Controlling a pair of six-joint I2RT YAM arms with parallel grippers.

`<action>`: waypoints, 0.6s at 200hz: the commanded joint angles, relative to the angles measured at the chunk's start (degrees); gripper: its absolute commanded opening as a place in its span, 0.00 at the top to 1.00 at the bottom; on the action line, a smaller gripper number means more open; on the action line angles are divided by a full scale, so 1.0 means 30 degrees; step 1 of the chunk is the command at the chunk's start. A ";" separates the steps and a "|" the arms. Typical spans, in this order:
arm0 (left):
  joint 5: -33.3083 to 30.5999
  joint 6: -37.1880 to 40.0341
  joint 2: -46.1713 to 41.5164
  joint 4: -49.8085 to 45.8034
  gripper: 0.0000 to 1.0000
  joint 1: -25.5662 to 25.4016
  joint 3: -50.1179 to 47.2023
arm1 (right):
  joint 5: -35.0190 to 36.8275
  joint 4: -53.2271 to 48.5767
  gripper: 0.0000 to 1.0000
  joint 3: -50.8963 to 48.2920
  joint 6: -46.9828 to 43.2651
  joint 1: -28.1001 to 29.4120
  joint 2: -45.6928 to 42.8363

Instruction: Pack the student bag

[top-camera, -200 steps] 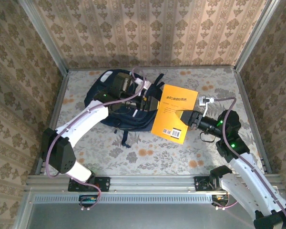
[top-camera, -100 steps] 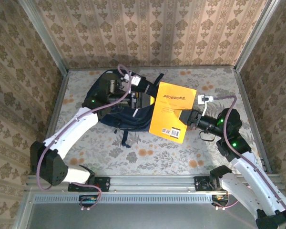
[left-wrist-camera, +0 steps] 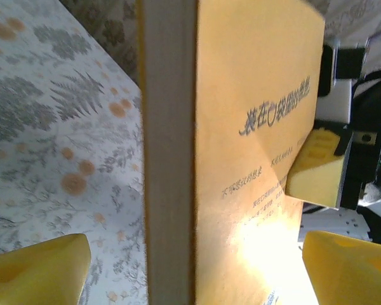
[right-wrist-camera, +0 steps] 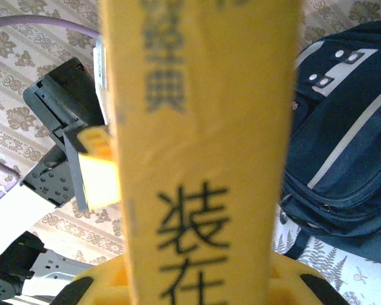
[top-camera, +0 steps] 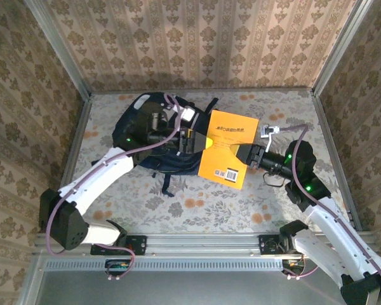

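The student bag, dark navy with a white stripe, lies at the back left of the table and shows again in the right wrist view. An orange book is held up beside it, its left edge over the bag. My right gripper is shut on the book's right edge, the spine standing between its jaws. My left gripper hangs open at the book's left edge. Its yellow fingers stand wide on either side of the book with gaps.
Patterned walls and metal posts close in the table on three sides. Bag straps trail toward the near side. The flowered cloth in front of the bag and book is bare.
The right gripper has carried the book a little to the left, toward the bag. The left gripper's jaws have widened and it has shifted over the bag by the book's left edge.
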 commanded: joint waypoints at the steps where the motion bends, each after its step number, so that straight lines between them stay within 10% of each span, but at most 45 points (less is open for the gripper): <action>1: 0.0156 0.0465 0.0581 0.0517 0.11 -0.0045 -0.0174 | -0.0883 0.2648 1.00 0.0845 0.0657 0.0287 -0.0327; 120: 0.5059 -0.5927 0.0964 0.9321 0.19 -0.0238 -0.1431 | -0.1091 0.1192 1.00 0.1147 -0.0447 0.0376 -0.0401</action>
